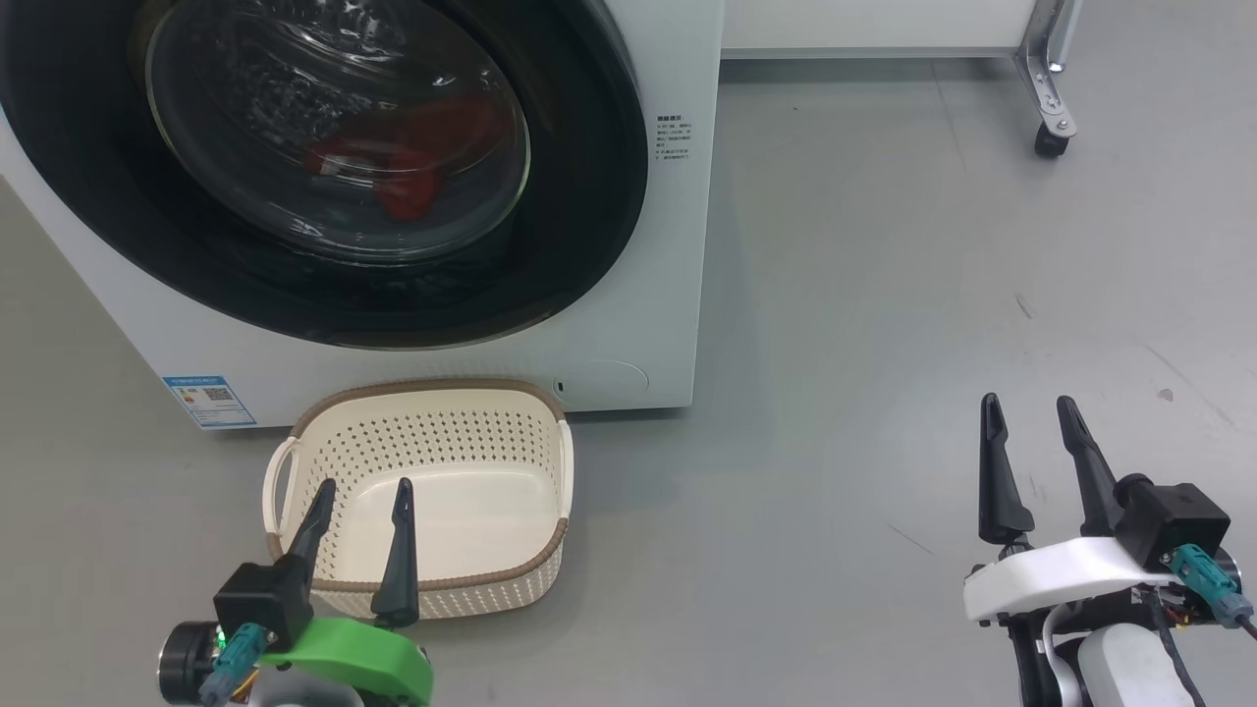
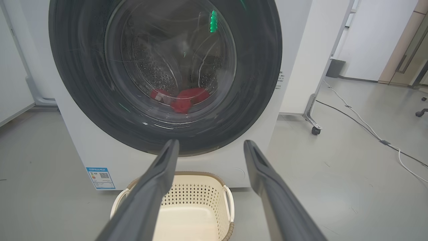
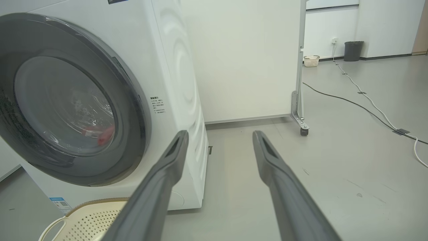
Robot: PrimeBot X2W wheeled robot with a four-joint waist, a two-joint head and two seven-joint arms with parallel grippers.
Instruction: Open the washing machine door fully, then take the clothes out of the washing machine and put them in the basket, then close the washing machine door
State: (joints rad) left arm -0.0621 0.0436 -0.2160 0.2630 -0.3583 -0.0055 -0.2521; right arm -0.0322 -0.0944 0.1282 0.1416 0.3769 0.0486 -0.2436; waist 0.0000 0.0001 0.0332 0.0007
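Starting step one: washing machine door (image 1: 324, 167) shut, clothes (image 1: 412, 157) inside, basket (image 1: 422, 385) empty. Left end effector (image 1: 364, 484), right end effector (image 1: 1027, 400) spread, empty. Next: hook door rim, swing wide.

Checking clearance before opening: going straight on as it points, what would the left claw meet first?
The left claw would probably meet the washing machine door at its lower black rim, passing over the basket; depth is unclear.
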